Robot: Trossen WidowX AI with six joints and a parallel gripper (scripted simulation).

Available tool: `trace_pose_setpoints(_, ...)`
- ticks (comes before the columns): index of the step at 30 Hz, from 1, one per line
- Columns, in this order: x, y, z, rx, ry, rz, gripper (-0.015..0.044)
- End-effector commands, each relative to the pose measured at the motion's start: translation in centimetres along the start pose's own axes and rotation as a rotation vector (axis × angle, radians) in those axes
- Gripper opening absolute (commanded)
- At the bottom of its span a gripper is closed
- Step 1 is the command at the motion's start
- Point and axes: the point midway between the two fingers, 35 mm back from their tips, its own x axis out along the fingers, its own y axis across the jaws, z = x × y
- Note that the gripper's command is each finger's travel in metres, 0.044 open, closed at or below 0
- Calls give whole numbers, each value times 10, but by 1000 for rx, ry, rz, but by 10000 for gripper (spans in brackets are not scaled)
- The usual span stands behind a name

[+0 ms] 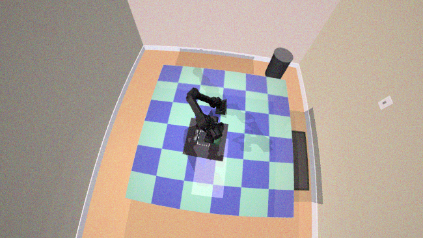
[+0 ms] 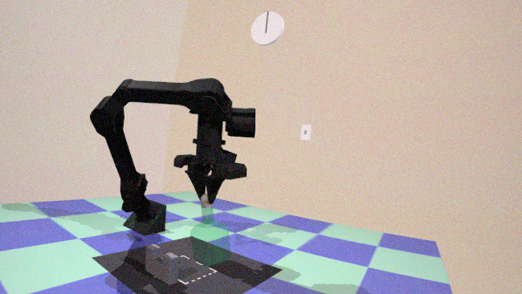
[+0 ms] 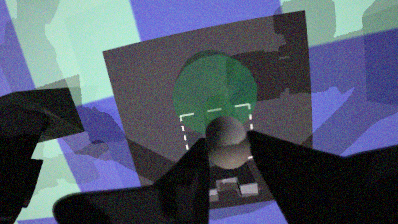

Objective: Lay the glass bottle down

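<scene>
The green glass bottle (image 2: 210,243) (image 3: 215,85) stands nearly upright, neck up, over the dark mat. Its pale top (image 2: 205,200) (image 3: 227,142) is between the fingers of my gripper (image 2: 207,198) (image 3: 226,140), which is shut on it from above. Whether the base touches the mat cannot be told. The grey U-shaped rest (image 2: 162,267) (image 3: 227,185) stands on the mat, with the dashed outline (image 2: 177,281) (image 3: 187,115) beside it. In the wrist view the bottle overlaps the outline's edge farthest from the rest. In the top view the arm hides most of the bottle.
The dark square mat (image 1: 192,151) (image 2: 108,259) (image 3: 125,65) lies on the blue and green checkered surface (image 1: 255,173) (image 2: 333,257). The arm's base (image 1: 221,107) (image 2: 154,221) stands close beside the mat. A dark cylinder (image 1: 279,63) stands at the far corner.
</scene>
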Motion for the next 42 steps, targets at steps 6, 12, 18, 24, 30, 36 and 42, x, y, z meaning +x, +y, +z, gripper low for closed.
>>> trace_pose_setpoints(6,-1,0,-13,0,-1,0,107)
trace_pose_setpoints(12,-2,0,-17,0,-12,2,107)
trace_pose_setpoints(18,-2,0,-22,0,-22,4,107)
trace_pose_setpoints(24,-2,0,-26,0,-33,5,107)
trace_pose_setpoints(30,-2,0,-31,-1,-43,7,107)
trace_pose_setpoints(36,-2,-1,-36,-2,-54,9,107)
trace_pose_setpoints(42,-1,-1,-40,-3,-65,11,107)
